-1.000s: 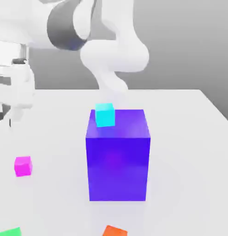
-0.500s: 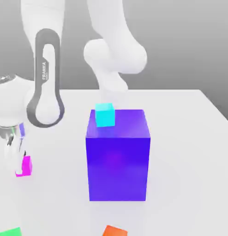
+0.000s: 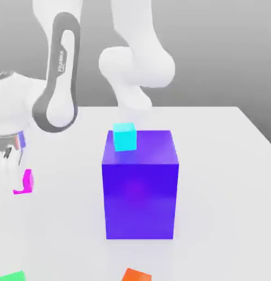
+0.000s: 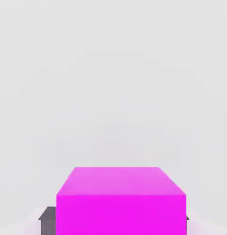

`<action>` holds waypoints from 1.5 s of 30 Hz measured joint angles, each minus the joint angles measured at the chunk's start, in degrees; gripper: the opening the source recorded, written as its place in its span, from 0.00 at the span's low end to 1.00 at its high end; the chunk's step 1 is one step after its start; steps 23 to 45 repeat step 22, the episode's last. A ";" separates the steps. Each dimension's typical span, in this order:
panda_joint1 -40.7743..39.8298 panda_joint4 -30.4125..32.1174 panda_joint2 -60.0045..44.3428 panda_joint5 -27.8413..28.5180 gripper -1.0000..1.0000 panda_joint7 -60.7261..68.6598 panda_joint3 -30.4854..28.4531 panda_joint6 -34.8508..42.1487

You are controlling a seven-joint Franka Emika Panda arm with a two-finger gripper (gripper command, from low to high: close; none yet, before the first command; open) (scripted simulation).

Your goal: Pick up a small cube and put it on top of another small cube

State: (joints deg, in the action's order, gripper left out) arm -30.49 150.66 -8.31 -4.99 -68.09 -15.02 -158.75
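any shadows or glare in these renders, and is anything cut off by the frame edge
Exterior view: soft, even light, no glare; the big purple block has a brighter patch on its front face, and the green cube and orange cube are cropped at the bottom edge. Hand view: the magenta cube is flatly lit, cropped at the bottom, with the dark gripper fingers beside it.

The magenta cube (image 3: 25, 182) is held between the gripper's fingers above the table at the exterior view's left (close up in the hand view (image 4: 121, 199)). The cyan cube (image 3: 125, 136) rests upright on the big blue block's (image 3: 140, 186) top, toward the left side.
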 joint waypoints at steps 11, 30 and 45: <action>7.24 -22.66 -9.47 1.98 0.00 2.64 8.32 13.00; 9.85 -31.61 -20.33 1.95 1.00 4.20 11.80 11.09; 9.85 -31.61 -20.33 1.95 1.00 4.20 11.80 11.09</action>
